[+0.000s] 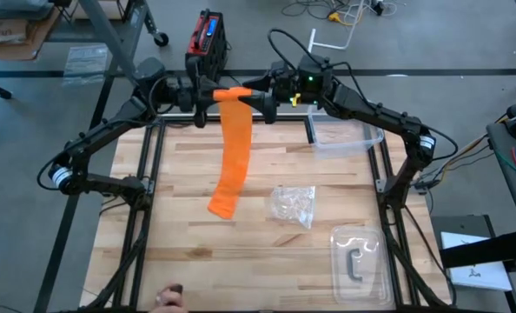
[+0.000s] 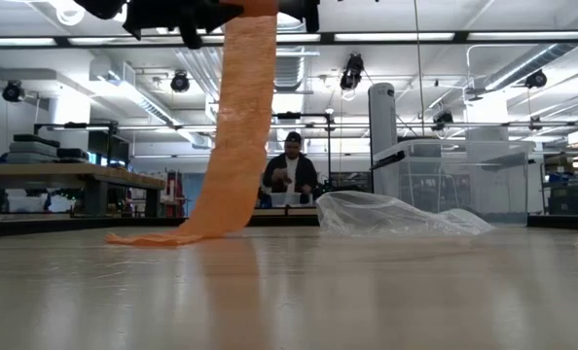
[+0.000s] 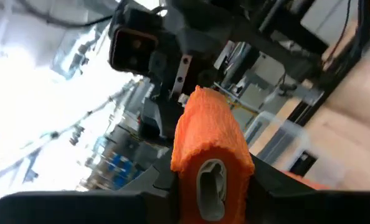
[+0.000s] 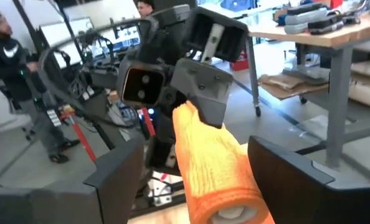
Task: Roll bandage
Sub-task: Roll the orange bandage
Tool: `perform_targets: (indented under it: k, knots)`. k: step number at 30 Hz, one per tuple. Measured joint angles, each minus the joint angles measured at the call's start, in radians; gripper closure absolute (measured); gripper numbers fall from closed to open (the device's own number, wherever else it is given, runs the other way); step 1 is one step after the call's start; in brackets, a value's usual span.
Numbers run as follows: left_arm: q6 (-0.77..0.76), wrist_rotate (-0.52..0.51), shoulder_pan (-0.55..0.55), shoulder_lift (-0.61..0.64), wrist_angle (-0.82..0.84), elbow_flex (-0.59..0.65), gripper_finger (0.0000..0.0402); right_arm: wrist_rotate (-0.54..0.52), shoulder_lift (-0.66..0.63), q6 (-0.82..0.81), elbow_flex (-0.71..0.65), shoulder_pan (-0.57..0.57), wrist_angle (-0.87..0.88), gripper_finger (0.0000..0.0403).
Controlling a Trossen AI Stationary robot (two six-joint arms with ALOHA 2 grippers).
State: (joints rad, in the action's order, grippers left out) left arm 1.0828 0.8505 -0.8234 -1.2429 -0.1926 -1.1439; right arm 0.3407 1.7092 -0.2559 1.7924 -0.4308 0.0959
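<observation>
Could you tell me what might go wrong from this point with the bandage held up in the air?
The right gripper stands open, so only the left gripper pinches the bandage; the roll could slip loose or unwind. The hanging tail drags on the table and might snag the plastic wrapper lying nearby.

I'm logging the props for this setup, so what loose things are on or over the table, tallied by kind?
Orange bandage: 1
Crumpled clear wrapper: 1
Clear plastic trays: 2
Total: 4

Bandage (image 1: 234,148) hangs onto table (image 1: 197,252), seemingly left of wrapper (image 1: 294,205).
</observation>
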Motion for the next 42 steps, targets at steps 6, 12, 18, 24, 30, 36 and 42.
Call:
perform_targets:
  k: [6,12,18,24,30,36,42]
  knots:
    - [0.291,0.002,0.021,0.0,-0.013,0.0,0.0315,0.0,0.0,-0.014,0.0,0.0,0.008,0.0148]
    - [0.322,0.001,0.033,0.001,-0.043,-0.002,0.0315,0.007,0.002,0.029,0.0,0.001,0.037,0.016]
    - [0.325,-0.006,0.032,0.001,-0.06,-0.002,0.0315,0.01,0.002,0.03,0.0,0.001,0.044,0.0174]
    - [0.304,-0.008,0.034,0.001,-0.059,-0.002,0.0315,0.011,0.002,0.067,0.0,0.001,0.041,0.0208]
    - [0.209,-0.009,0.034,0.001,-0.059,-0.002,0.0303,0.005,0.002,0.072,0.0,0.002,0.035,0.0273]
    - [0.094,-0.009,0.034,0.001,-0.059,-0.002,0.0265,0.002,0.002,0.084,0.0,0.001,0.028,0.0325]
    - [-0.237,-0.071,0.035,0.005,-0.034,-0.002,0.0207,-0.008,0.002,0.09,0.0,0.0,0.017,0.0332]
